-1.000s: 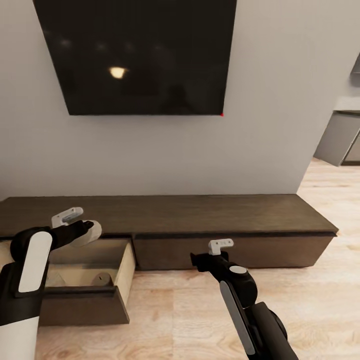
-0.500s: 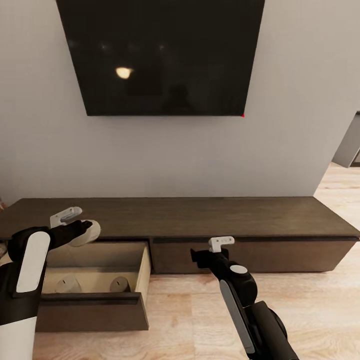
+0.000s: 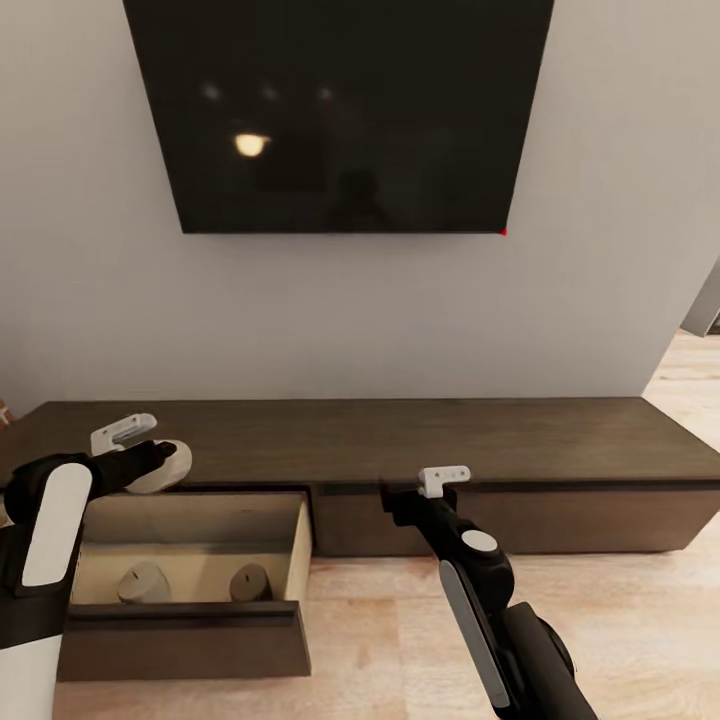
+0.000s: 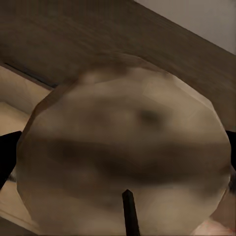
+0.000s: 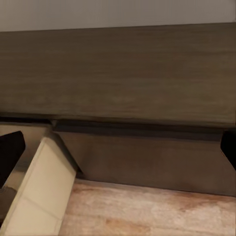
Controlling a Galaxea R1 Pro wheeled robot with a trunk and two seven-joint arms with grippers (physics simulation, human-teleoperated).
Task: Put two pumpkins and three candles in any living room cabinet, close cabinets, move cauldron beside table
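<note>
The left pincer (image 3: 165,460) grips a candle (image 3: 163,468), a stubby beige cylinder; in the left wrist view that candle (image 4: 125,162) sits close between the dark fingers, its pale flat face toward the lens. It hangs above the back edge of the open drawer (image 3: 185,560) of the cabinet (image 3: 400,435), just over the dark top's front lip. Two more candles (image 3: 143,583) (image 3: 249,582) already stand on the drawer's pale floor, side by side.

The right pincer (image 3: 392,500) hovers empty before the closed drawer front next door; its fingertips at the edges of the right wrist view suggest it is spread wide, though the head view hides them behind the wrist.

The step in hand looks like stowing the third candle. Next, the left arm should probably draw back toward the robot, lower over the drawer's clear floor, and let go.
</note>
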